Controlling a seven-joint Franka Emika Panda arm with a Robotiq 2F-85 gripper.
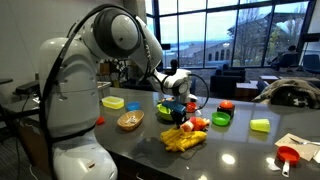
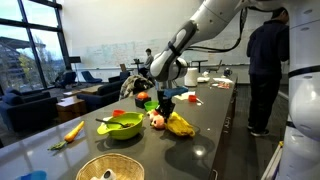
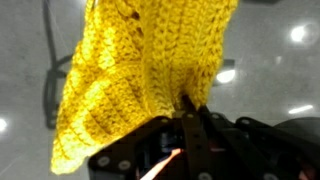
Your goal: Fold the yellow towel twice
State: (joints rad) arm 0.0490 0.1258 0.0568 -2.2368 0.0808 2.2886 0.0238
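Note:
The yellow towel point(image 1: 184, 140) is a bunched, ribbed knit cloth on the dark table, seen in both exterior views point(image 2: 180, 124). My gripper point(image 1: 180, 116) is right above it and its fingers are shut on a fold of the cloth. In the wrist view the towel point(image 3: 140, 60) hangs from the closed fingertips point(image 3: 188, 108) and fills most of the picture, with the glossy table behind it. In an exterior view the gripper point(image 2: 165, 104) pinches the towel's far edge.
Around the towel are a green bowl point(image 2: 122, 126), a woven basket point(image 1: 130, 121), a flat yellow container point(image 1: 113, 102), a blue bowl point(image 1: 133, 107), a yellow-green cup point(image 1: 260, 125), a red scoop point(image 1: 289, 156), a carrot point(image 2: 73, 131) and small red items point(image 1: 200, 123). A person point(image 2: 268, 60) stands by the table.

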